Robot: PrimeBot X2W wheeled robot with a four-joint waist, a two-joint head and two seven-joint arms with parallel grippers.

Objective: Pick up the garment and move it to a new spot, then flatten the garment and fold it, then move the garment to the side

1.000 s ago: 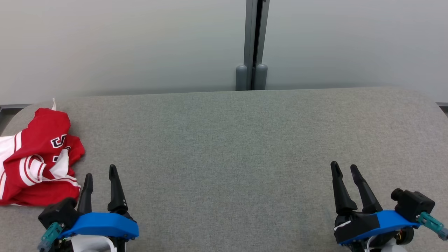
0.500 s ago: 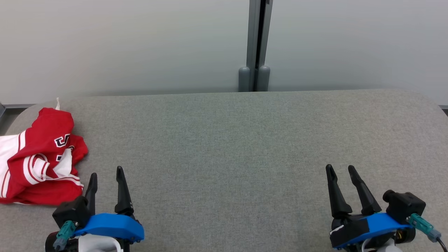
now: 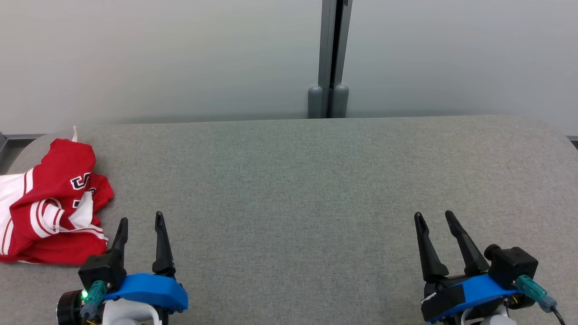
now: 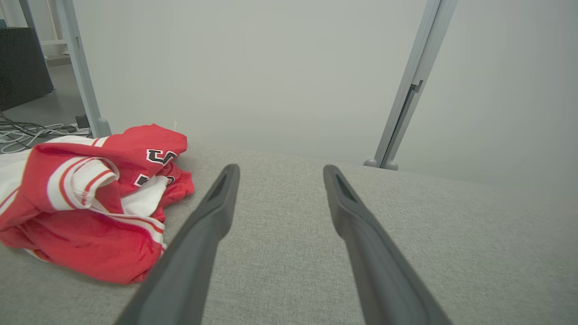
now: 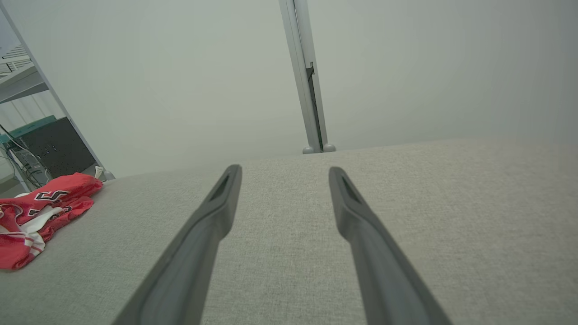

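At far left of the head view, the crumpled red-and-white garment with dark lettering (image 3: 54, 203) sits in a heap on the left end of the grey fabric-covered table (image 3: 289, 180), white part running off frame. It holds the same spot on the table as a second ago. The slight shift across the frame is camera motion, since the grey vertical post (image 3: 333, 58) behind the table shifts with it.

What does change is the arms. The left gripper (image 3: 140, 216) drifts toward the table's middle. Jaws are spread wide and empty, and its outer finger is just beside the garment's near edge; I see no contact. The right gripper (image 3: 432, 214) edges inward too, also wide open and empty, well apart from the cloth over bare table.

My read: step one hasn't started, no grasp yet. This looks like settling or pre-positioning. The left arm is the obvious one to pick, but its fingers point past the heap, so it needs to swing left first.
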